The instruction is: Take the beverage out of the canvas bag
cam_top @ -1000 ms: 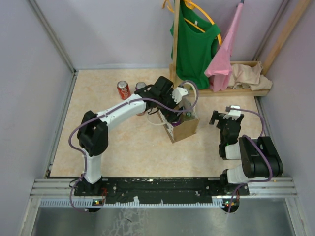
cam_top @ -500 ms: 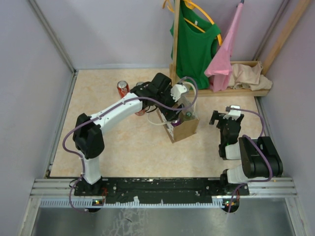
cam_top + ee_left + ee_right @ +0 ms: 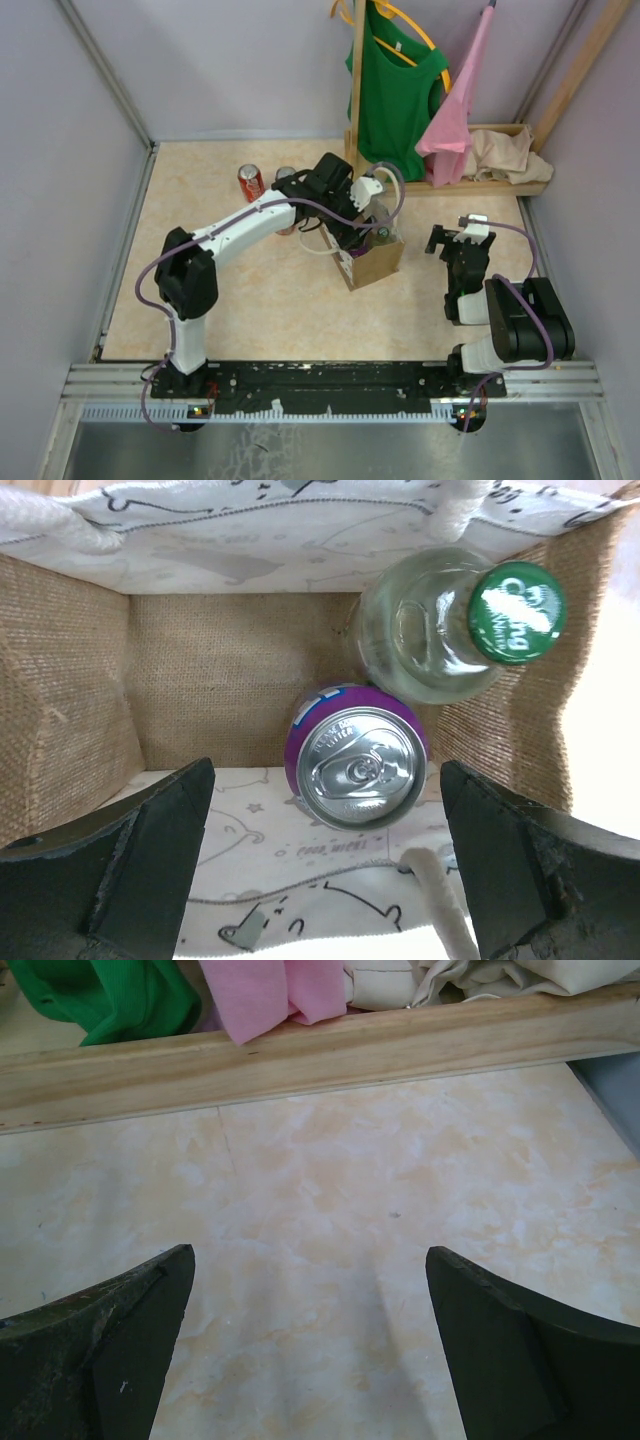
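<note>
The tan canvas bag (image 3: 372, 262) stands at mid-table with its mouth up. My left gripper (image 3: 366, 200) hovers open right over that mouth. In the left wrist view I look down into the bag (image 3: 230, 670). Inside it a purple can (image 3: 362, 767) stands upright, beside a clear bottle (image 3: 415, 645) with a green cap (image 3: 517, 612). The left gripper (image 3: 325, 772) has one finger on each side of the can's width, above it and touching nothing. My right gripper (image 3: 455, 238) stands open to the right of the bag, and the right gripper (image 3: 308, 1252) has only bare tabletop below it.
A red can (image 3: 250, 183) and a second can (image 3: 286, 175) stand behind the left arm. A wooden rack (image 3: 480, 185) at the back right holds a green shirt (image 3: 395, 90), a pink garment (image 3: 455, 120) and beige cloth (image 3: 510, 155). A white rope handle (image 3: 440, 900) sticks out at the bag's left side.
The left arm's elbow swung left and came back. Its gripper stayed open over the bag's mouth, almost in place. The right arm has not moved.
</note>
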You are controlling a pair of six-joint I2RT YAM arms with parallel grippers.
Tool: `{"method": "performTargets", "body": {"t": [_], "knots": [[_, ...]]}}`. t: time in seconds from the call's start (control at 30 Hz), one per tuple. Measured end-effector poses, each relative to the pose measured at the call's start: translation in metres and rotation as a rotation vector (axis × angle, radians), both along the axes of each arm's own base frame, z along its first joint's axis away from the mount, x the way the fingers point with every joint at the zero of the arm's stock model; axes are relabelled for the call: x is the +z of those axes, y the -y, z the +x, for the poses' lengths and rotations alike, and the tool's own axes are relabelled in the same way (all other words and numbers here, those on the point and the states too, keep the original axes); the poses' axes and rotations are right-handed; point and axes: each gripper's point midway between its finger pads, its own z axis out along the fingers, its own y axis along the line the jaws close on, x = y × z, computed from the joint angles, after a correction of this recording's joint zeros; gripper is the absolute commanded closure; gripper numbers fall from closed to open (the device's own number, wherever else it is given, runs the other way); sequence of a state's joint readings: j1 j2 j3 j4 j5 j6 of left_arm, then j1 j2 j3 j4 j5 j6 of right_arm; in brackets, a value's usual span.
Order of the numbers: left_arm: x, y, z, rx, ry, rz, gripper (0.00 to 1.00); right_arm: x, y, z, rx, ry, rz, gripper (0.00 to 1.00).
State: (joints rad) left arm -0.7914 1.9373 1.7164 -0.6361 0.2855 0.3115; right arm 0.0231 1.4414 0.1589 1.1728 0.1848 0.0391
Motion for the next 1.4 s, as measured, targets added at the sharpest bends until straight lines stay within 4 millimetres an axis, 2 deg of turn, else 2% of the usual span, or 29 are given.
{"method": "performTargets", "body": {"t": [0.27, 0.53, 0.77, 0.83, 0.87, 0.93, 1.07, 1.1, 1.4], "knots": [[-0.028, 0.000, 0.002, 0.005, -0.035, 0.046, 0.00, 0.000, 0.000, 0.000, 0.000, 0.000, 0.000, 0.01], [-0.044, 0.003, 0.003, 0.004, -0.055, 0.072, 0.02, 0.000, 0.000, 0.000, 0.000, 0.000, 0.000, 0.01], [-0.051, 0.007, 0.003, 0.002, -0.064, 0.077, 0.30, 0.000, 0.000, 0.000, 0.000, 0.000, 0.000, 0.01], [-0.052, 0.009, 0.002, -0.003, -0.067, 0.080, 0.56, 0.000, 0.000, 0.000, 0.000, 0.000, 0.000, 0.01], [-0.051, 0.009, 0.002, -0.003, -0.066, 0.079, 0.63, 0.000, 0.000, 0.000, 0.000, 0.000, 0.000, 0.01], [-0.052, 0.009, 0.002, -0.003, -0.065, 0.083, 0.77, 0.000, 0.000, 0.000, 0.000, 0.000, 0.000, 0.01], [-0.052, 0.009, 0.003, -0.001, -0.064, 0.085, 0.97, 0.000, 0.000, 0.000, 0.000, 0.000, 0.000, 0.01], [-0.052, 0.009, 0.003, -0.001, -0.064, 0.086, 1.00, 0.000, 0.000, 0.000, 0.000, 0.000, 0.000, 0.01], [-0.049, 0.005, 0.008, 0.019, -0.062, 0.120, 1.00, 0.000, 0.000, 0.000, 0.000, 0.000, 0.000, 0.01]]}}
